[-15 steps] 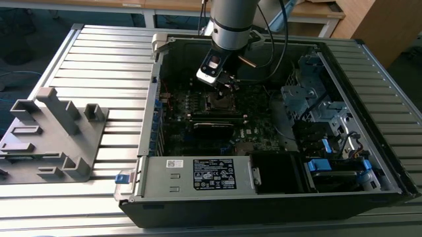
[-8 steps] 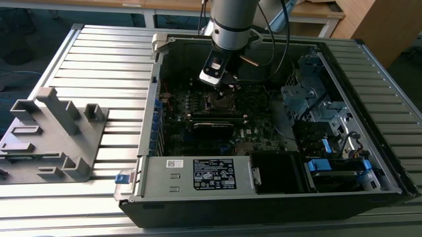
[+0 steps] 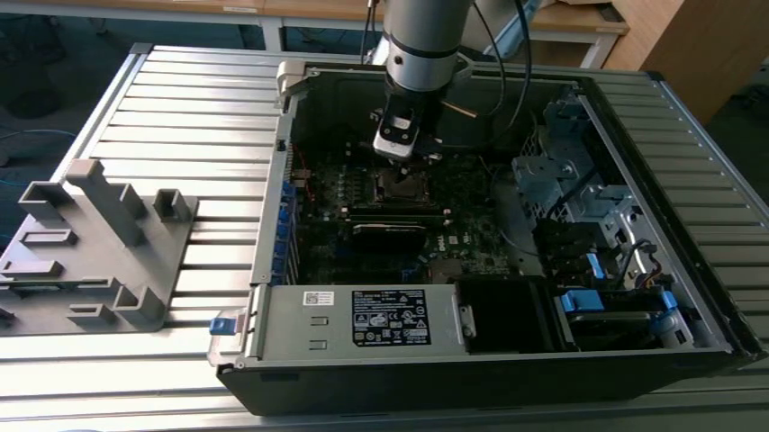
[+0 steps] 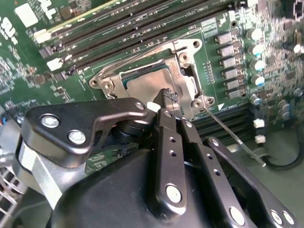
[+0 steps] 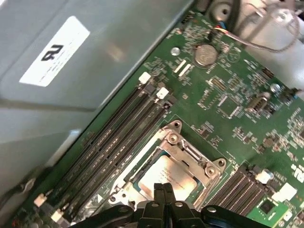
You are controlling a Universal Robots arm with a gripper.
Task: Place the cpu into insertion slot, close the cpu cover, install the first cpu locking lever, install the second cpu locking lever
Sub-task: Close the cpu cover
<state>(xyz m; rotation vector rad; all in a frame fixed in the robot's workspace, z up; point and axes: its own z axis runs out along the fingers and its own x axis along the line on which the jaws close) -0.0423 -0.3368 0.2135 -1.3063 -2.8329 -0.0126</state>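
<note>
The cpu lies flat in the insertion slot on the green motherboard, its dull silver top showing. The cpu cover lies down flat around it as a silver frame. One thin wire locking lever sticks out loose past a corner of the socket. My gripper hangs just above the cpu's edge, its two dark fingers pressed together with nothing between them.
Long black memory slots run beside the socket. The grey case wall rises close by. A power supply box and a drive cage fill the case. A grey fixture stands at the exterior view's left.
</note>
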